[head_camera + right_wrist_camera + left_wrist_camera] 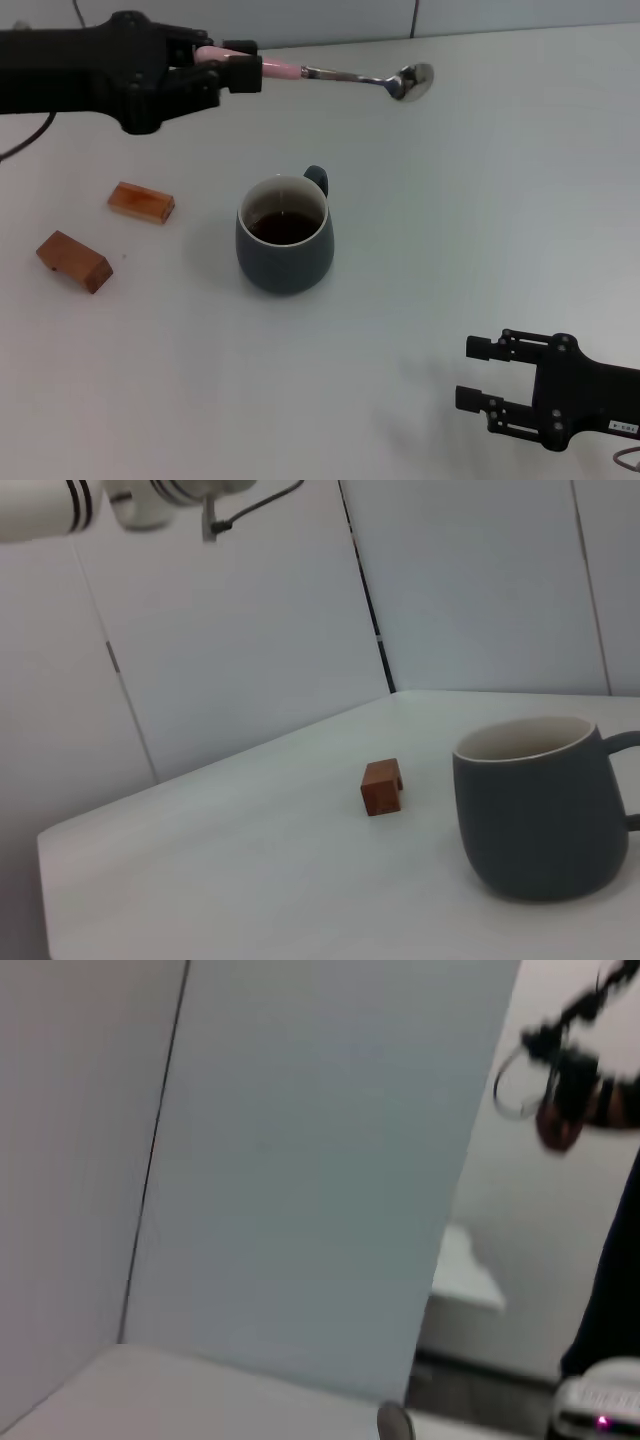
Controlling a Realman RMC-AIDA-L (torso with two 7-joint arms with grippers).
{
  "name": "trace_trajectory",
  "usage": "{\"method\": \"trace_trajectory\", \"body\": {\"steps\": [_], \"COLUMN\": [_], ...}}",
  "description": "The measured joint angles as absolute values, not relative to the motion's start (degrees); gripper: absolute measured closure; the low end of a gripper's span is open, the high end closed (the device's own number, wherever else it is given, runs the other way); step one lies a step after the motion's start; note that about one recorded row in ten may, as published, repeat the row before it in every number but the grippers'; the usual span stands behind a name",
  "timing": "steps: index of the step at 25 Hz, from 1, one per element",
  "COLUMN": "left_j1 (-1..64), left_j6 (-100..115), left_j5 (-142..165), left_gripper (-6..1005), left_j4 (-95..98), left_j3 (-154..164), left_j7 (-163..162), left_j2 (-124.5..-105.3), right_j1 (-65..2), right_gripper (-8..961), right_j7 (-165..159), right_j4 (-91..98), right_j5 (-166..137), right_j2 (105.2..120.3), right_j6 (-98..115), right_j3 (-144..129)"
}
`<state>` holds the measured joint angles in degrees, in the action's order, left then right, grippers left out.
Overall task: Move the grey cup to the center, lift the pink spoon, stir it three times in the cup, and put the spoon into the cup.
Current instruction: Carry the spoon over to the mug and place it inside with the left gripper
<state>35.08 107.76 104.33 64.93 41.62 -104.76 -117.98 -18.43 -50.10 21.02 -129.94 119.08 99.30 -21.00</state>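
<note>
The grey cup (285, 236) stands upright in the middle of the white table, holding dark liquid, its handle turned to the far side. It also shows in the right wrist view (540, 805). My left gripper (236, 68) is at the upper left, shut on the pink handle of the pink spoon (345, 75). The spoon is held level, high above and behind the cup, its silver bowl pointing right. The tip of the bowl shows in the left wrist view (396, 1424). My right gripper (482, 374) is open and empty, low at the front right.
Two brown wooden blocks (141, 202) (74, 261) lie on the table left of the cup. One block shows in the right wrist view (381, 786). The table's far edge (500, 32) meets a pale wall.
</note>
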Motion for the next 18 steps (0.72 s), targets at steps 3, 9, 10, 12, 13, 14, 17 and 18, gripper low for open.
{"method": "trace_trajectory", "body": {"steps": [3,9,10,12,13,14,17,18], "left_j1": [34.98,36.74,37.02,37.7,37.94,38.22,38.83,38.93], "left_j6": [105.88,105.26,105.23,105.25,105.3,105.36,105.48,105.55], "left_j5": [107.12,118.68,120.49,124.59,126.07,127.88,131.46,132.38], "left_gripper": [861,858,858,857,857,856,855,855], "left_j4": [71.24,83.39,84.62,86.87,87.44,87.93,88.48,88.67], "left_j3": [45.59,52.45,53.43,55.64,56.3,57.1,58.36,58.61], "left_j7": [-104.72,-105.22,-105.32,-105.55,-105.64,-105.87,-106.33,-106.39], "left_j2": [-117.86,-118.05,-118.1,-118.21,-118.27,-118.36,-118.45,-118.45], "right_j1": [-18.31,-18.32,-18.3,-18.27,-18.26,-18.26,-18.47,-18.54], "right_gripper": [321,321,321,321,321,321,321,321], "right_j7": [-50.19,-51.41,-51.49,-51.52,-51.53,-51.55,-51.56,-51.57], "right_j4": [20.86,20.68,20.61,20.42,20.22,20.01,19.81,19.81], "right_j5": [-129.84,-129.71,-129.7,-129.69,-129.68,-129.68,-129.65,-129.64], "right_j2": [119.1,119.2,119.2,119.19,119.18,119.15,119.11,119.11], "right_j6": [98.69,98.07,97.8,97.67,97.52,97.41,97.33,97.33], "right_j3": [-20.95,-20.92,-20.91,-20.91,-20.91,-20.91,-20.91,-20.91]}}
